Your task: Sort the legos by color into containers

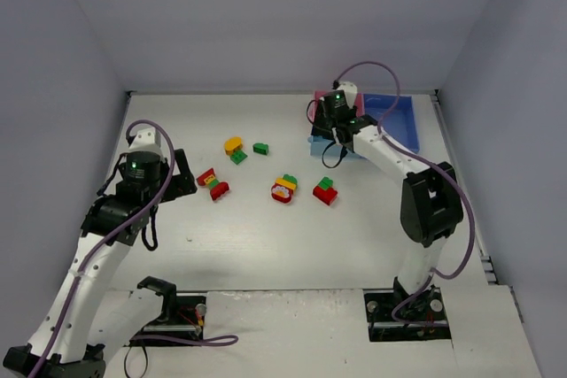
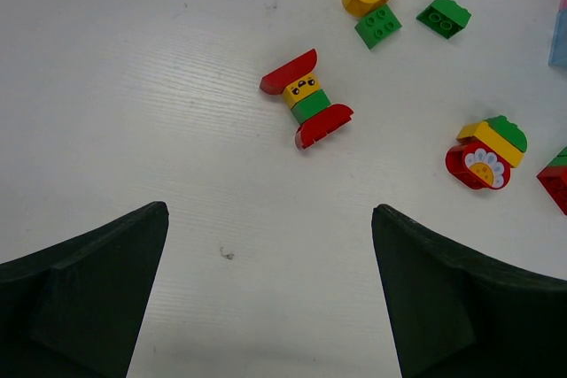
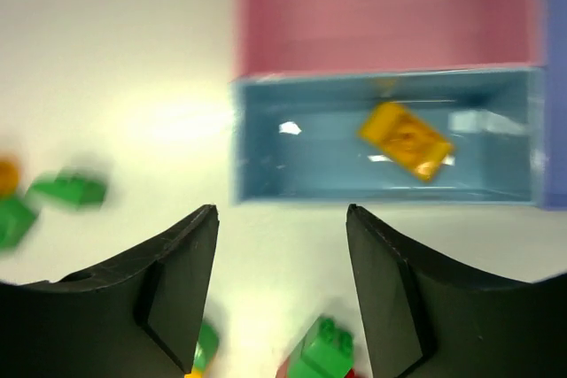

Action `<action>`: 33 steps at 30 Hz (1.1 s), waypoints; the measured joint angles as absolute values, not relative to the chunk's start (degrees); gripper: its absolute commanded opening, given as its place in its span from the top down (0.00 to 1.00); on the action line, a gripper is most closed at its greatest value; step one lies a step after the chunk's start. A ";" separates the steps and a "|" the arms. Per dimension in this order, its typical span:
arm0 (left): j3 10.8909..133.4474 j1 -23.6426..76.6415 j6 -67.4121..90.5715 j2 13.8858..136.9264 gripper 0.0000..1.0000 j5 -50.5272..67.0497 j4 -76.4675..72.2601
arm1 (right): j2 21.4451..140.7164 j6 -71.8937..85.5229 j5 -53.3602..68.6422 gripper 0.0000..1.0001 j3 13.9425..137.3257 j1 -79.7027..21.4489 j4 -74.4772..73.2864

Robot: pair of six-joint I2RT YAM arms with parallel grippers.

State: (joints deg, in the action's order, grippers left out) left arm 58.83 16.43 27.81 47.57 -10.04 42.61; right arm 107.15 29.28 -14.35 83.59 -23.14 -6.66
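My left gripper (image 1: pixel 180 178) is open and empty over bare table; in its wrist view (image 2: pixel 270 212) a red-yellow-green-red clump (image 2: pixel 306 99) lies ahead of it. My right gripper (image 1: pixel 335 150) is open and empty above the near edge of the light blue tray (image 1: pixel 316 146). In its wrist view (image 3: pixel 282 212) a yellow-orange brick (image 3: pixel 406 141) lies inside the light blue tray (image 3: pixel 354 188), with the pink tray (image 3: pixel 381 15) behind. The medium blue tray (image 1: pixel 394 117) sits to the right. A green-on-red clump (image 3: pixel 326 351) shows between the fingers, below them.
Loose legos lie mid-table: a yellow-orange piece with a green brick (image 1: pixel 235 148), a green brick (image 1: pixel 260 149), the four-piece clump (image 1: pixel 213 184), a red-yellow-green flower clump (image 1: pixel 284 189) and the green-on-red clump (image 1: pixel 325 190). Grey walls enclose the table.
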 measured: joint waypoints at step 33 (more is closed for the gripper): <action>58.28 16.43 28.99 44.77 0.09 -8.99 47.66 | 135.90 -12.78 24.21 0.31 104.33 -32.71 0.64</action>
State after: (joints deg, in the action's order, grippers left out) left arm 58.28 16.43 28.99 44.77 -8.99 47.66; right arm 135.90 -12.78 24.21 104.33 -32.71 0.64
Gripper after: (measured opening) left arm 0.910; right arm 0.773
